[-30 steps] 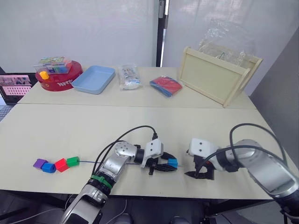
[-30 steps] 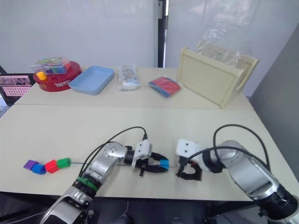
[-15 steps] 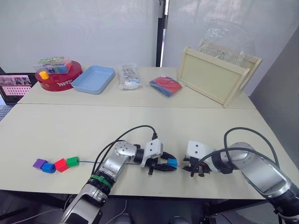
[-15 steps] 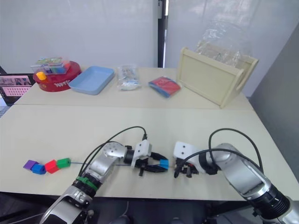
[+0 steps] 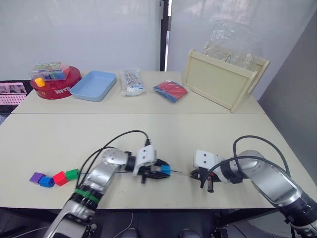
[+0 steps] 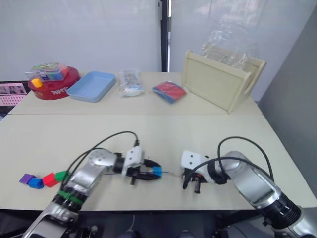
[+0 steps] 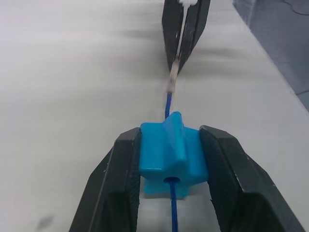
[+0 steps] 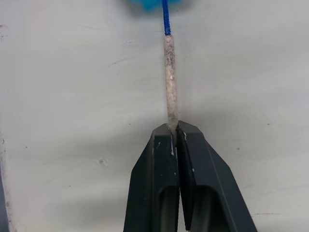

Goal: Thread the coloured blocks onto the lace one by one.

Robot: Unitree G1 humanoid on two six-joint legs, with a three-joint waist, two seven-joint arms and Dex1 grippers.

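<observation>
Left gripper (image 7: 169,159) clamps the light blue block (image 7: 169,155) between both black fingers, with the lace (image 7: 167,104) running through the block's hole and out the far side. Right gripper (image 8: 171,130) is pinched tight on the lace's pale stiff tip (image 8: 169,72), fingers pressed together around its end. The two grippers face each other low over the table (image 5: 208,134), the tip spanning the short gap between them, the right gripper just beyond the block.

From the light blue block the dark-blue cord trails back along the left arm toward the other blocks, which sit in a row near the table's front edge, well apart from the held one: green block (image 5: 72,174) nearest, then red block (image 5: 60,178), blue block (image 5: 47,182), purple block (image 5: 36,177) farthest.

Table surface: pale cream, matte. Farther from the block, at the back of the table: red round tin (image 5: 53,82), light blue tray (image 5: 93,85), clear plastic packet (image 5: 130,82), red-and-blue packet (image 5: 170,91), pale wooden tray (image 5: 220,79) tipped on its side with clear plastic wrap (image 5: 230,42) behind it. White wall beyond.
</observation>
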